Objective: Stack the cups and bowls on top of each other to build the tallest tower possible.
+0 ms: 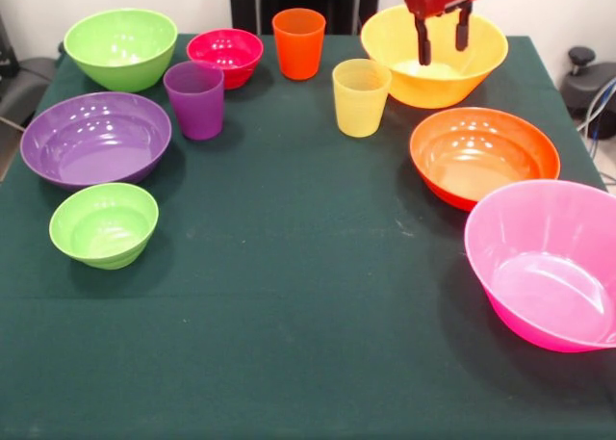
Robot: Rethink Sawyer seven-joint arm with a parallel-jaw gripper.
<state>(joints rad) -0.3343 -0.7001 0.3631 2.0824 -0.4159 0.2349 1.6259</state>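
Observation:
My gripper (443, 38) hangs open and empty over the large yellow-orange bowl (476, 74) at the far right. The yellow cup (360, 97) stands just left of that bowl, the orange cup (298, 42) farther back, the purple cup (195, 99) at centre left. The orange-red bowl (484, 156) and the large pink bowl (549, 262) sit along the right side. The purple bowl (94, 139), the small green bowl (103, 224), the medium green bowl (121, 47) and the small red bowl (225, 56) are on the left. All stand apart, upright, with no tower.
The dark green tablecloth (289, 296) covers the table. The black pedestal (289, 2) stands behind the far edge. Dark equipment (587, 84) sits off the table's right side.

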